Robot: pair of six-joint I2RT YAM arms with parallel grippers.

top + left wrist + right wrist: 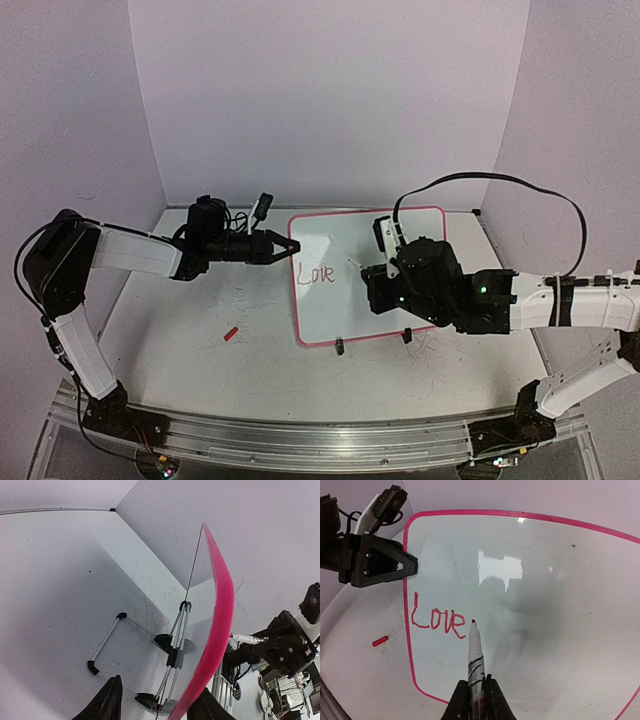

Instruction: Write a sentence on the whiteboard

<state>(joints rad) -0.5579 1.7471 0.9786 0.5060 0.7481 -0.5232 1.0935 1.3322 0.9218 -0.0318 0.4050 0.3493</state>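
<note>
Room: white counter (200, 310) walled on three sides by pale panels; the back wall's seam runs just behind the board's top rim.
Lower left: a small red cap (231, 333) lies alone, with open counter between it and the board.
Left hand (283, 246): at the whiteboard's upper-left edge, fingers (107, 702) apart with the pink rim between them; I cannot tell whether either finger touches the rim.
Whiteboard (340, 235): centre of the frame, propped on black stand feet (340, 347).
Sentence (438, 620): only "Love" in red, close to the left rim; bare board runs from there to the right rim.
Marker (474, 652): tip just right of the "e".
Right hand (475, 700): fingers clamped on the marker's barrel, over the board's lower middle.
</note>
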